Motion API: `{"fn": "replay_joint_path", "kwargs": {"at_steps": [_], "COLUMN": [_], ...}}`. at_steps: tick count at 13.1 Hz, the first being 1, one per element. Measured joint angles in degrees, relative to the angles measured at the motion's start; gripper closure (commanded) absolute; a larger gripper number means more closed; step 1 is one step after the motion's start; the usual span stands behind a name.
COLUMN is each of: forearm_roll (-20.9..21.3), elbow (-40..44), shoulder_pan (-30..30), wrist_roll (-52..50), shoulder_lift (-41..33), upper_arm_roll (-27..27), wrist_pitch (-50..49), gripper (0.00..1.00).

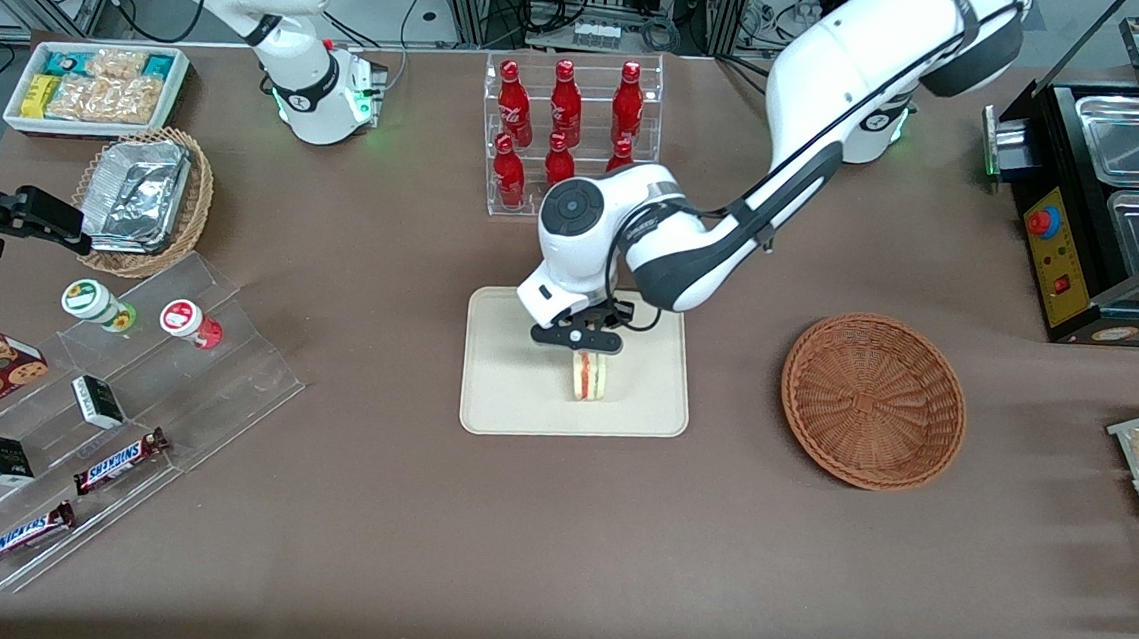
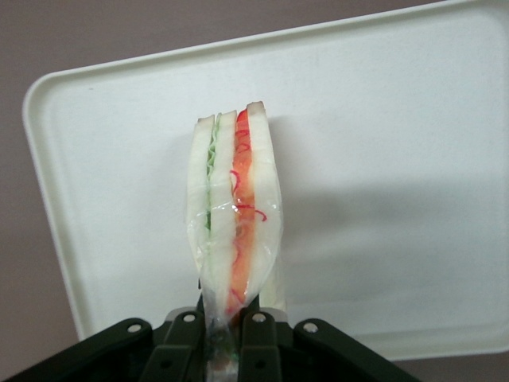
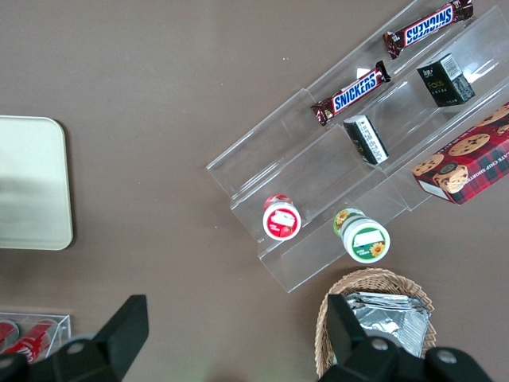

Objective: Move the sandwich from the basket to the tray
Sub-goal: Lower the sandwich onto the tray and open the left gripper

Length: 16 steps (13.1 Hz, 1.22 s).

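Observation:
The sandwich (image 1: 590, 375), a pale bread wedge in clear wrap with a red-orange and green stripe, stands on edge over the cream tray (image 1: 504, 395). My gripper (image 1: 578, 341) is just above it, shut on the sandwich's wrapped top end. In the left wrist view the sandwich (image 2: 232, 215) runs out from between the two black fingers (image 2: 260, 350), with the tray (image 2: 382, 199) beneath it. The reddish-brown wicker basket (image 1: 873, 399) sits beside the tray, toward the working arm's end of the table, with nothing in it.
A clear rack of red bottles (image 1: 568, 129) stands farther from the front camera than the tray. Clear acrylic steps (image 1: 113, 398) with snack bars and cups, a tan foil-filled basket (image 1: 149, 198) and a white snack bin (image 1: 97, 86) lie toward the parked arm's end. A black food warmer (image 1: 1119, 198) stands past the basket.

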State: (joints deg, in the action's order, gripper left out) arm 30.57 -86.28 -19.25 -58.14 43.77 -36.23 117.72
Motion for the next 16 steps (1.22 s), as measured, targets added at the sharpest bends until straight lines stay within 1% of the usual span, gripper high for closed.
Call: {"fn": "replay_joint_path", "kwargs": {"at_steps": [4,5,6,7,8,12,14,16], "forearm_roll": [0.27,0.59,0.99,1.22,1.44,1.49,1.2,-1.05], "elbow": [0.66,0.68,0.69,0.7,0.78,2.26,4.55,7.24], "shoulder_pan": [-0.97,-1.38,-1.95,-2.47,-2.75,-2.59,-2.23,-1.11], "wrist_roll": [-1.31,-1.92,-2.89,-3.98,-4.6,-5.46,-6.6,-8.1], "shoulder_lift": [1.54,1.86,2.22,2.56,2.84,2.68,1.24,-2.31], "upper_arm_roll": [0.0,0.08,0.38,0.75,0.95,1.17,1.2,1.22], "wrist_pitch": [1.53,2.26,2.58,2.76,2.9,1.83,-2.65,-7.68], "gripper": [1.0,0.84,0.32,0.06,0.01,0.01,0.01,0.01]}}
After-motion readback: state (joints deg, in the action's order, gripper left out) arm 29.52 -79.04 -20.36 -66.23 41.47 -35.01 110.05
